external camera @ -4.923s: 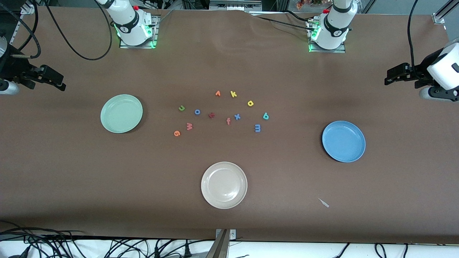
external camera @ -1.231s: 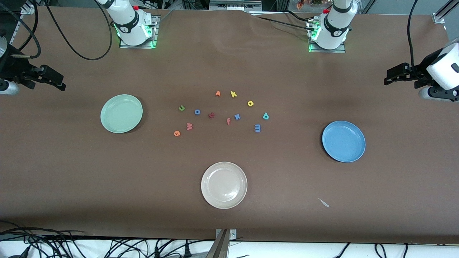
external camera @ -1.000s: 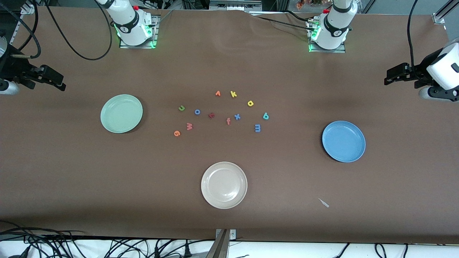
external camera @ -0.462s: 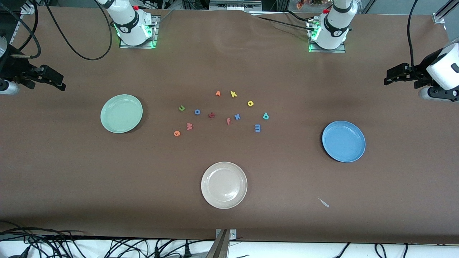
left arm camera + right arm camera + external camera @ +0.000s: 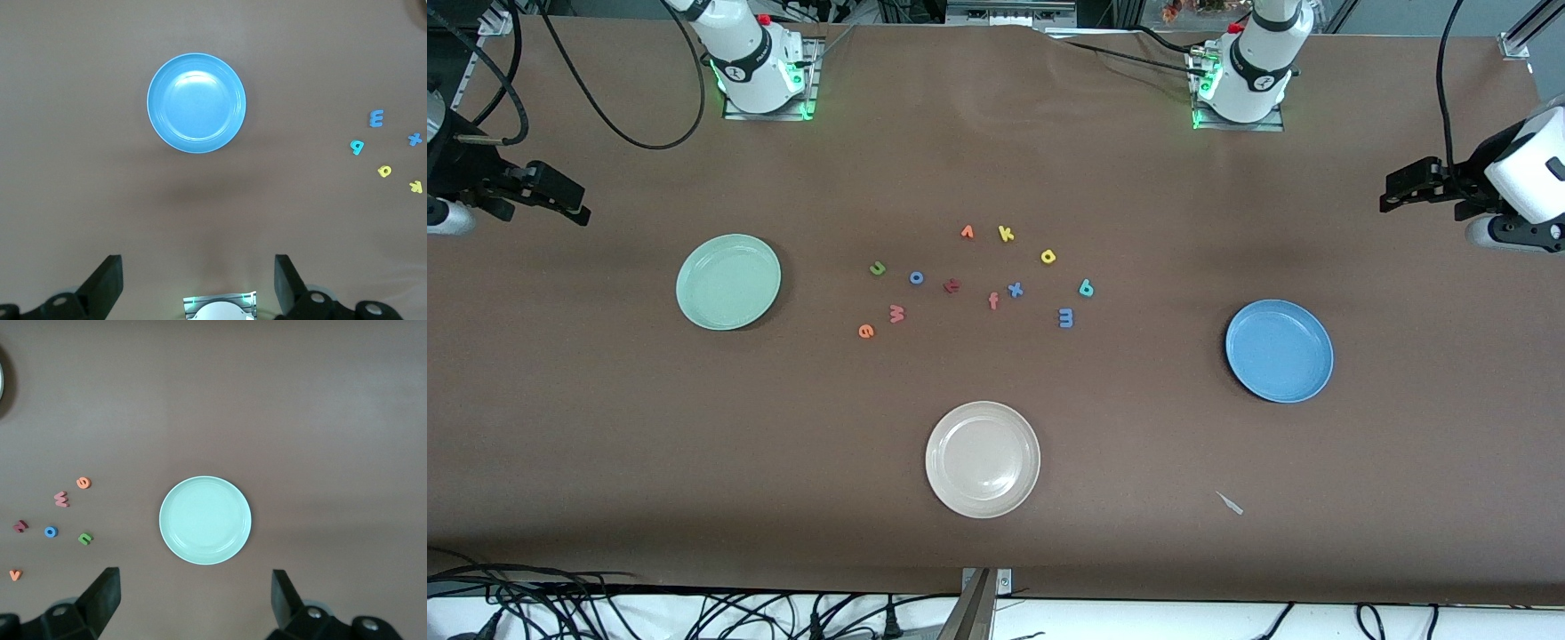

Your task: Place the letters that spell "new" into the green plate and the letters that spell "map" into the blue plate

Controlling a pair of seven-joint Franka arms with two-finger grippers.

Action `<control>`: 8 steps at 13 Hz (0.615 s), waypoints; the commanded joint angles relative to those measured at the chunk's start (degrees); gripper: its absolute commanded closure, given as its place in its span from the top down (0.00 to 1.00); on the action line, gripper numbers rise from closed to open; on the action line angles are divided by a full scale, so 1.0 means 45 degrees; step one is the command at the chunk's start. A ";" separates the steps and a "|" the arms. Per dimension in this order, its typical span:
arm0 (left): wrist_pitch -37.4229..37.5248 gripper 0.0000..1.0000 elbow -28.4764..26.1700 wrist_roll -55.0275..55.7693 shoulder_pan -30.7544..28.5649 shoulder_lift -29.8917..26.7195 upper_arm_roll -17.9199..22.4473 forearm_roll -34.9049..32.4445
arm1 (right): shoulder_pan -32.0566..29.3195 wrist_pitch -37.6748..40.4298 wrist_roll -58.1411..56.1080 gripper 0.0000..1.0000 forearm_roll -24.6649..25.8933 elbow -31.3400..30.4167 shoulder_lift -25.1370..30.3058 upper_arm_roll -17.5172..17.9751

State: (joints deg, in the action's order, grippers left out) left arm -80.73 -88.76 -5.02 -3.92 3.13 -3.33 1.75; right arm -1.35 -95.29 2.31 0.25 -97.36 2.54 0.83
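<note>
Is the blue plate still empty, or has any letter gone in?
Empty. The blue plate shows only bare glaze in the left wrist view; blue m, yellow a and teal p lie on the table.

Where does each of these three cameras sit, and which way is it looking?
Front view: high across the table, facing both arm bases, over the round blue plate, round mint-green plate and cream-white plate.
Left wrist view: on the left arm, looking down on the blue plate; open left gripper shows.
Right wrist view: on the right arm, over the green plate; open right gripper shows.
Shared: both wrist views' plates appear in the front view.
</note>
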 commanded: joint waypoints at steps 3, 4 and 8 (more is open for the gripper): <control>-0.0399 1.00 -0.0060 -0.0292 -0.0085 -0.0052 -0.0061 -0.0213 | 0.0433 0.0414 0.0012 1.00 -0.0173 0.0288 -0.0135 0.0030; -0.0438 1.00 -0.0040 -0.0291 -0.0085 -0.0033 -0.0061 -0.0213 | 0.0901 0.0414 0.0052 1.00 -0.0115 0.0269 -0.0135 0.0030; -0.0556 1.00 0.0057 -0.0252 0.0128 0.1135 -0.0100 -0.0252 | 0.2035 0.0669 0.0150 1.00 -0.0134 0.0133 -0.0583 0.0030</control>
State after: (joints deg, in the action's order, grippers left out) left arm -82.34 -88.91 -5.15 -3.92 4.50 -3.34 1.75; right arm 6.07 -93.19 2.61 0.19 -97.41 1.62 1.32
